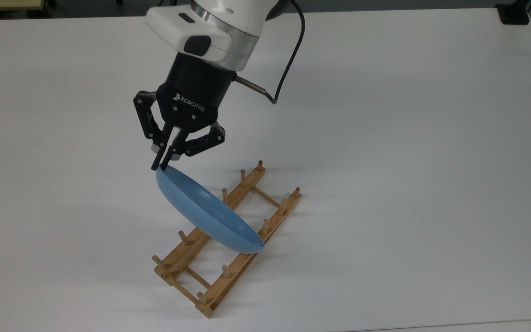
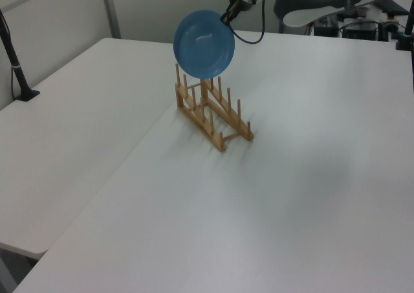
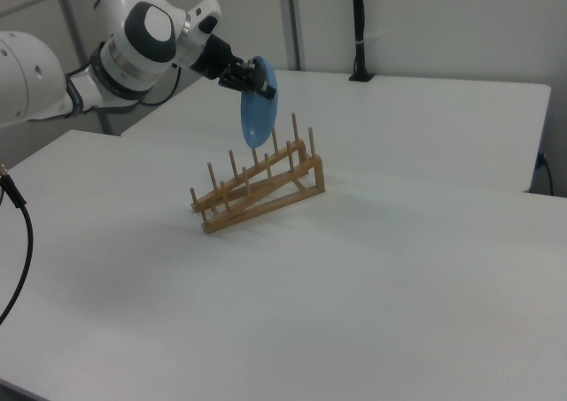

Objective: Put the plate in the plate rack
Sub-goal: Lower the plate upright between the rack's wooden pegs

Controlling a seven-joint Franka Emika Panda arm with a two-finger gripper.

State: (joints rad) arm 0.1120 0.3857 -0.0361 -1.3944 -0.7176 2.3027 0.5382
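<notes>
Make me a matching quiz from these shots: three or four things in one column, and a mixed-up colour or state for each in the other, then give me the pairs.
Column one:
1. plate
2. plate rack
3. claw
4. table

Column two:
A. light-brown wood with upright pegs
B. white, with the rack standing on it
C. light blue, held on edge above the rack
D. black, shut on a rim

Pairs: 1-C, 2-A, 3-D, 4-B

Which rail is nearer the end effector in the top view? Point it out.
The top view's left rail; the right rail lies past the plate's lower edge.
</notes>
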